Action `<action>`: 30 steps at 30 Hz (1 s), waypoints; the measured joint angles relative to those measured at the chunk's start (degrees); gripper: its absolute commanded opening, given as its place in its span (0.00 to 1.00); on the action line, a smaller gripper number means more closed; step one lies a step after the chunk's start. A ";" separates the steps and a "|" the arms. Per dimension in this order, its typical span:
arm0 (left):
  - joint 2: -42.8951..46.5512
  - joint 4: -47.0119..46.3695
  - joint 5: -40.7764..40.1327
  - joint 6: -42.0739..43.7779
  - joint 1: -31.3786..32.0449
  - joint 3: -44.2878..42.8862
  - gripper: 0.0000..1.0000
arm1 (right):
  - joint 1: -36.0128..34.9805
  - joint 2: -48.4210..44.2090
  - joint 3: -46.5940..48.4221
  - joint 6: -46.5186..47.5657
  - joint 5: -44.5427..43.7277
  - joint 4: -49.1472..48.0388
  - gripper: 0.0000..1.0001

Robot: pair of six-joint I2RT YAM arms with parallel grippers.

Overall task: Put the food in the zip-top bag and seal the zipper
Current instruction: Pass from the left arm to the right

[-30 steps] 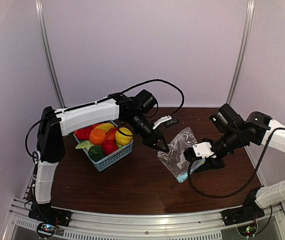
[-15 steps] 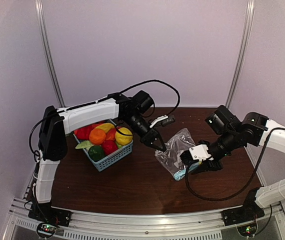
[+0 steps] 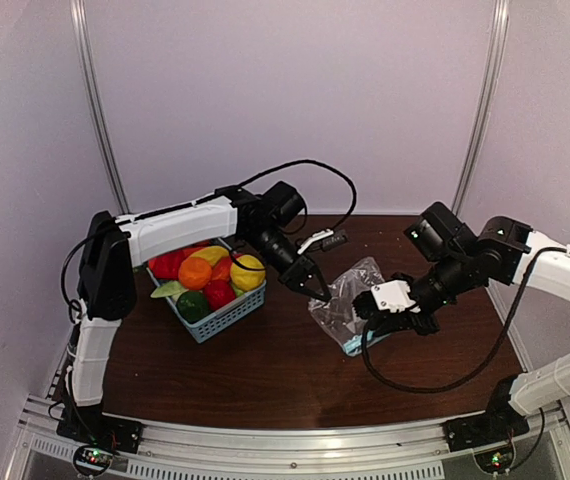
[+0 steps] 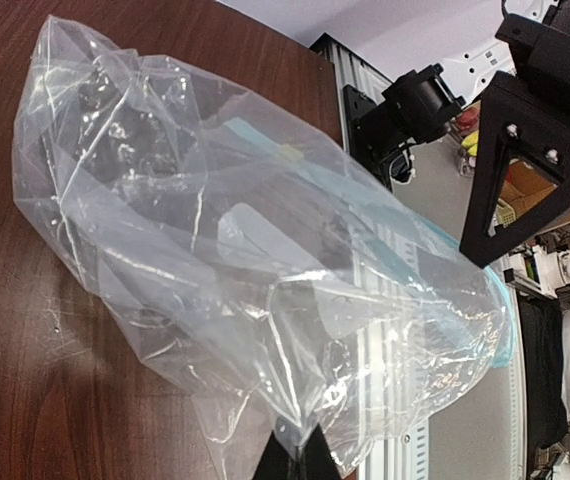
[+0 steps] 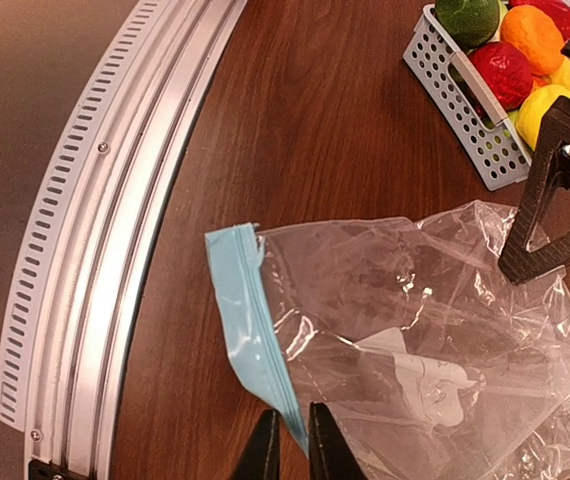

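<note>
**Left hand** [image 4: 295,462]: the fingertips are together, pinching a fold of clear film at the bottom centre of the left wrist view. The pinch is on the body of the zip-top bag [image 4: 245,250], well away from its mouth. Its purpose appears to be anchoring: with one side of the film held up and fixed, the bag cannot slide while the other arm works on the mouth.

**Right hand** [image 5: 295,450]: the fingers stand close together at the bottom centre of the right wrist view, one on each side of the near end of the zipper [image 5: 240,310]. The gap is narrow. Whether the pads already bite the strip or only straddle it cannot be told from this angle. Taking the strip at its end suits opening the mouth, since one lip can then be pulled away from the anchored film.

**Bag:** it is held up off the tabletop [image 3: 265,370], centre right in the top view, between the two hands. No food is inside it.

**Food:** the toy fruits and vegetables [image 3: 195,272] all sit in the lattice basket [image 3: 227,318], centre left in the top view and near the bag. Filling has not begun. The step in hand is judged to be opening the mouth.
</note>
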State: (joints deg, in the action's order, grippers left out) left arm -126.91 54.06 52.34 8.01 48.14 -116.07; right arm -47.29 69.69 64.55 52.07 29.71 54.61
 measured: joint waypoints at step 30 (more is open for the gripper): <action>-0.26 -0.22 3.34 -0.96 -3.17 3.54 0.00 | -0.74 1.44 9.73 -1.03 -6.95 0.92 0.00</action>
State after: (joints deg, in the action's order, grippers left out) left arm -127.17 53.84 55.68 7.05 44.97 -112.53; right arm -48.03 71.13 74.28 51.05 22.76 55.53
